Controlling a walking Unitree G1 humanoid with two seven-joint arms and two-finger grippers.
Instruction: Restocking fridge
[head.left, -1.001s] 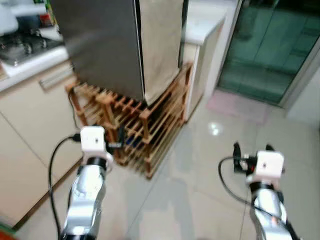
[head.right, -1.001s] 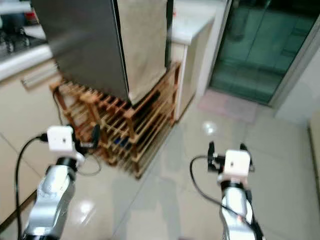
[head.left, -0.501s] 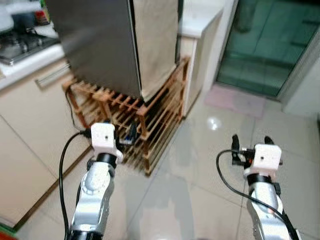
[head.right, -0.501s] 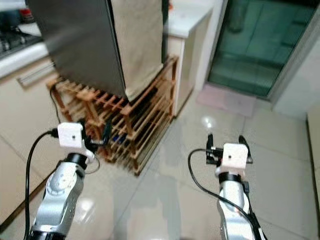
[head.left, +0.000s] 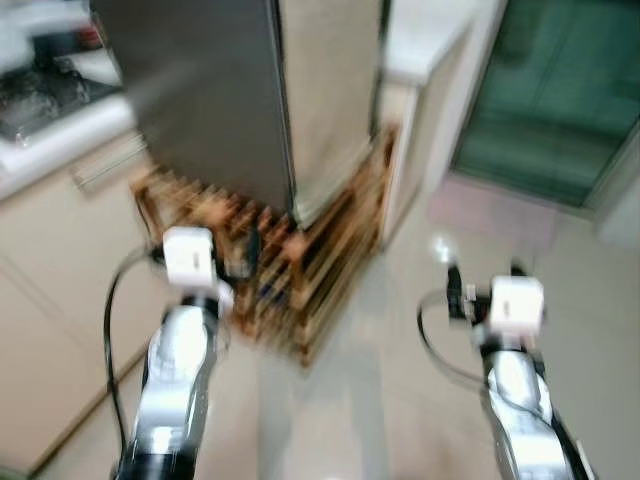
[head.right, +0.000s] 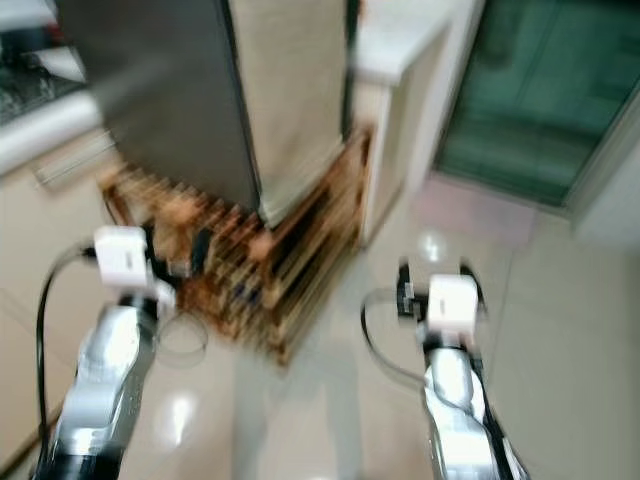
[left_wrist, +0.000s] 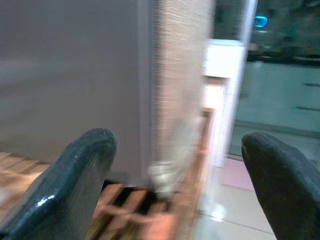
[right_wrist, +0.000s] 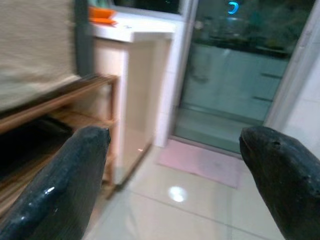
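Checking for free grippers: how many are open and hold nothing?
2: the left gripper before the wooden rack, the right gripper over the floor tiles.

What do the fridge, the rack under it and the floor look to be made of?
Fridge: likely brushed metal, grey with a dull sheen. Rack: wood, orange-brown slats, probably varnished. Floor: glossy pale tile, with a light reflection and faint joints. The blur leaves the finer finish open.
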